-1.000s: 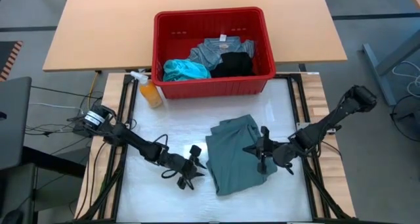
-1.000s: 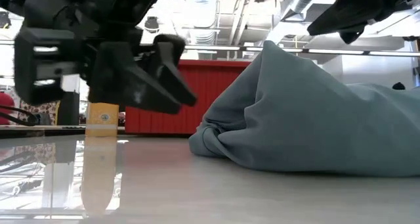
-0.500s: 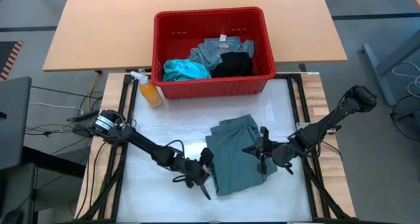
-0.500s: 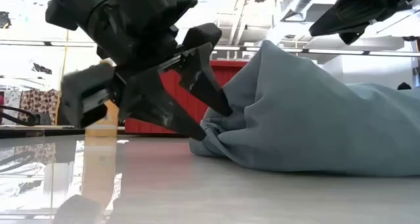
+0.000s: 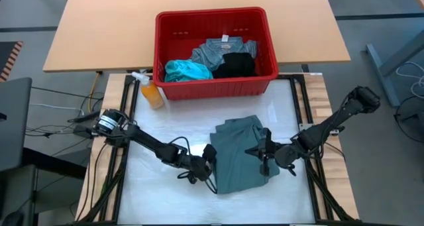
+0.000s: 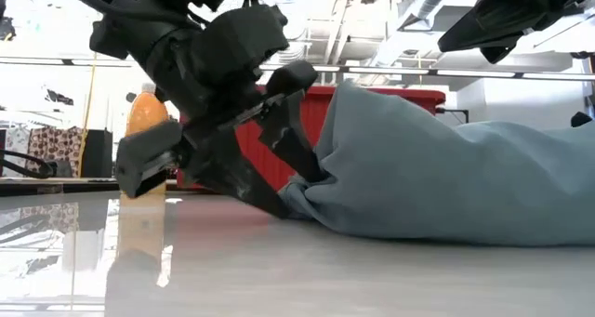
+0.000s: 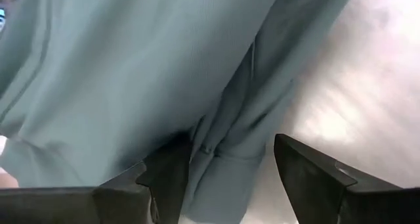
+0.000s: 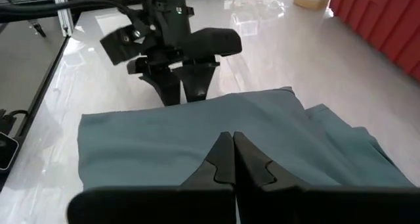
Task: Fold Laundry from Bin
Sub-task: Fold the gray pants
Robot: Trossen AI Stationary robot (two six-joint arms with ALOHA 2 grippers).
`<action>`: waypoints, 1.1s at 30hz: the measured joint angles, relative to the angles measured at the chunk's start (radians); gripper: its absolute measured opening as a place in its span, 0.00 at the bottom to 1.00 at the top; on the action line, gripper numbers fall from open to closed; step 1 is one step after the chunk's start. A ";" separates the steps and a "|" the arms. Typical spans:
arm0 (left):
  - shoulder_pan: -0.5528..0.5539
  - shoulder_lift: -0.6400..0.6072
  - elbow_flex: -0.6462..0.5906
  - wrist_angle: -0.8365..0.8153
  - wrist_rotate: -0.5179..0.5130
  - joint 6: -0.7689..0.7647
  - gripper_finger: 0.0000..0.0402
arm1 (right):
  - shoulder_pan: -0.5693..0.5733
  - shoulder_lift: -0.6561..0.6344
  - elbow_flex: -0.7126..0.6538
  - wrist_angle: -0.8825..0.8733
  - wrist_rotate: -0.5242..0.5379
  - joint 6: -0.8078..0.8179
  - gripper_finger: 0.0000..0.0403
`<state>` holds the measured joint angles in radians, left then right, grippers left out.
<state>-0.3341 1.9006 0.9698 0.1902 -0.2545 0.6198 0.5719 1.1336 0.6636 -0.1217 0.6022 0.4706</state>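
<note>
grey-green ribbed cloth, soft and part-folded, lies near the desk's front edge: the shirt [image 5: 237,155]. the left hand [image 5: 207,168] is spread, one finger each side of the shirt's thick side hem; it should press together on every layer before lifting. the right hand [image 5: 266,156], fingers pressed together, hovers above the shirt's other side; whether it touches is unclear. the slotted red plastic bin [image 5: 169,47] sits at the desk's back edge, holding the turquoise, black and blue-grey clothes [image 5: 218,59].

Left claw [image 5: 207,168] low with fingers spread; right claw [image 5: 263,158] raised, fingers pressed together.
</note>
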 joint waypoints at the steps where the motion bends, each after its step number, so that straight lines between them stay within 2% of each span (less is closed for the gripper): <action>1: 0.004 0.001 -0.001 -0.001 0.007 0.009 0.53 | -0.004 0.000 0.000 0.003 0.000 0.000 0.04; 6: 0.017 0.023 0.003 0.023 0.017 0.020 0.51 | -0.014 0.020 0.001 0.055 0.003 0.030 0.04; 9: 0.019 0.027 0.003 0.030 0.017 0.029 0.44 | -0.009 0.065 0.001 0.067 0.010 0.029 0.04; 12: 0.019 0.028 0.003 0.032 0.010 0.017 0.31 | -0.009 0.131 0.001 0.089 0.010 0.033 0.04; 16: 0.017 0.028 0.003 0.032 -0.021 -0.030 0.07 | -0.012 0.215 0.001 0.159 0.008 0.027 0.04; 17: 0.014 0.028 0.003 0.030 -0.022 -0.051 0.04 | -0.012 0.227 0.001 0.171 0.006 0.023 0.04; 26: 0.004 0.015 0.076 -0.094 -0.047 -0.068 0.01 | -0.012 0.179 0.001 0.161 0.003 0.018 0.04; 33: 0.012 0.015 0.081 -0.098 -0.046 -0.098 0.00 | 0.017 0.163 0.001 0.142 0.002 0.015 0.04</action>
<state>-0.3225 1.9156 1.0508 0.0925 -0.3008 0.5213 0.5888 1.2964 0.6643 0.0201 0.6041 0.4854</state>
